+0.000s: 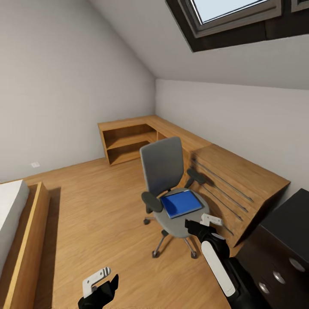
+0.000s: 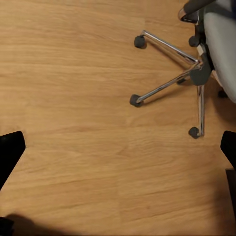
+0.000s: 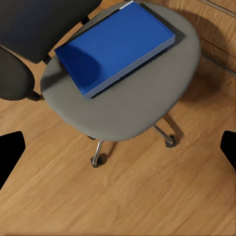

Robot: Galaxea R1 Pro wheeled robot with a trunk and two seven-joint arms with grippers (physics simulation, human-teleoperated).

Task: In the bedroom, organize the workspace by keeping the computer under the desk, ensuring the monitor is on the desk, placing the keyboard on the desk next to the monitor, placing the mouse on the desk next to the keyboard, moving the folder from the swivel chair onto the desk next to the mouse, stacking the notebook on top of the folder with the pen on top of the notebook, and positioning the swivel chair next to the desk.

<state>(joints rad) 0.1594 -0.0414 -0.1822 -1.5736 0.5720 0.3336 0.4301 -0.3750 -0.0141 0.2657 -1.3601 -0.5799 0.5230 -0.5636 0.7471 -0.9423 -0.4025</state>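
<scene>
At the far left of the head view a bed (image 1: 15, 223) in a wooden frame is cut off by the picture's edge. My left pincer (image 1: 99, 281) hangs low over the bare wood floor (image 1: 98, 206), fingers spread wide with nothing between them; its wrist view looks down on floorboards and the chair's metal legs and castors. In the middle stands the chair (image 1: 165, 180), and the folder (image 1: 181, 204) lies flat on its seat, slightly askew, near the seat's back. My right pincer (image 1: 205, 223) hovers just beside the seat's right edge, open and empty, with the folder (image 3: 115, 46) ahead of it in its wrist view. I judge the step in hand to be fetching the folder: next I must bring the right pincer over a folder edge and close on it without pushing the chair away. To the right, only a dark corner of the table (image 1: 279, 240) with round drawer knobs shows; the rest is cut off.
</scene>
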